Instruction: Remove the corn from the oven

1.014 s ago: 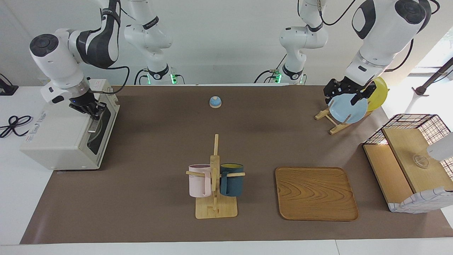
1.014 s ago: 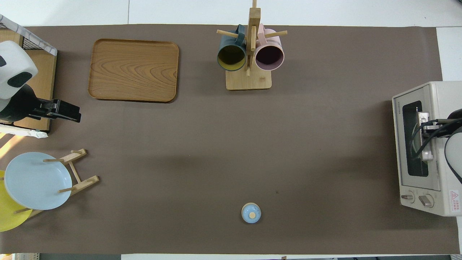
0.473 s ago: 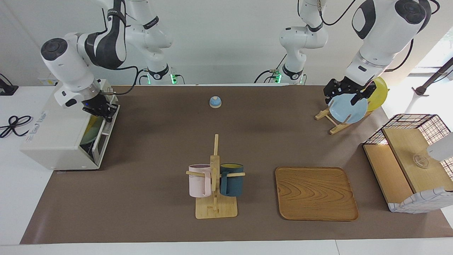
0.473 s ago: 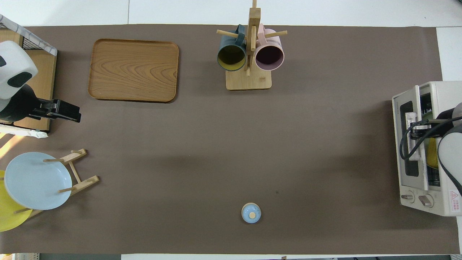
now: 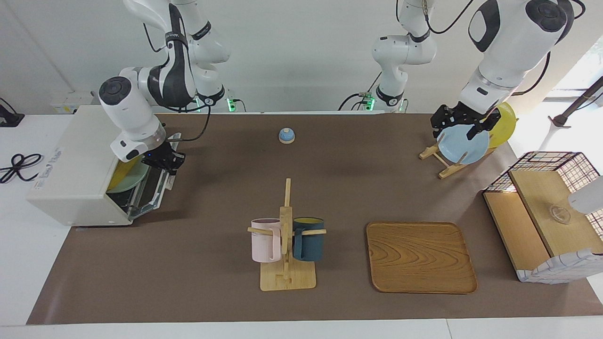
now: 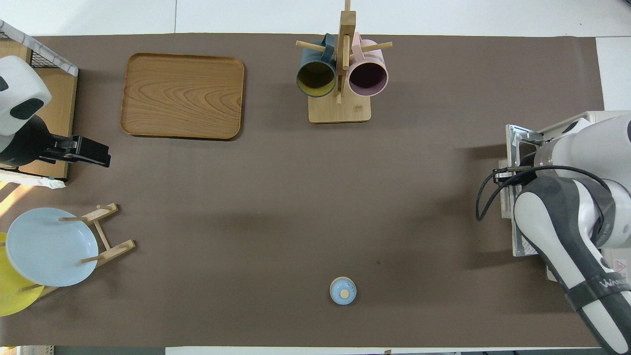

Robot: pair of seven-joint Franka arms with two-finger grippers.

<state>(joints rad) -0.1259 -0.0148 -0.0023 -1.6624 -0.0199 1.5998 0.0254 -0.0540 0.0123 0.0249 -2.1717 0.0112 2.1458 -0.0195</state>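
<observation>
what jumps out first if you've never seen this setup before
The oven at the right arm's end of the table draws the eye: its door hangs most of the way down, with the right hand shut on the door's top edge, and a pale green plate with something yellow on it shows inside. At the other end, the left hand waits open over the table between the plate rack and the wooden tray.

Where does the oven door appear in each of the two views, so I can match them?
Facing view: the oven door hangs half open at the oven, under the shut right gripper.
Overhead view: the door shows at the middle of the picture's edge, mostly under the right arm.
Shared landmark: the mug rack.
</observation>
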